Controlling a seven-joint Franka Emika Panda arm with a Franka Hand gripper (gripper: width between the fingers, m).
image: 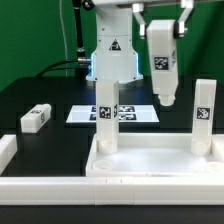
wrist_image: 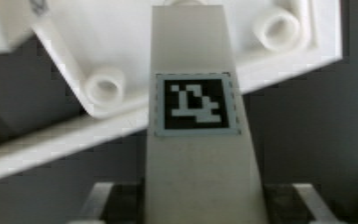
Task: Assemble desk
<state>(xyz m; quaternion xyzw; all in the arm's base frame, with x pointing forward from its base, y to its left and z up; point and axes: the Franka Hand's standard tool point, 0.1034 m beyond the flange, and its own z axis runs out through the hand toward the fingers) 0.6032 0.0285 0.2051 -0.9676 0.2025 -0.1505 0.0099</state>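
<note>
The white desk tabletop (image: 150, 166) lies at the front with its raised rim up. Two white tagged legs stand upright in it, one at the exterior view's left (image: 107, 120) and one at the right (image: 203, 118). My gripper (image: 160, 48) is shut on a third leg (image: 166, 86), which hangs upright in the air above the tabletop's far side. In the wrist view this leg (wrist_image: 197, 105) fills the middle with its tag facing the camera, held between my gripper's (wrist_image: 202, 205) fingers (wrist_image: 115, 200). Beyond it lies the tabletop (wrist_image: 60, 135) with a round socket (wrist_image: 105, 90).
Another loose leg (image: 35, 120) lies on the black table at the exterior view's left. The marker board (image: 135, 113) lies flat behind the tabletop. White border bars run along the left (image: 6, 150) and front (image: 60, 188). The robot base (image: 110, 55) stands at the back.
</note>
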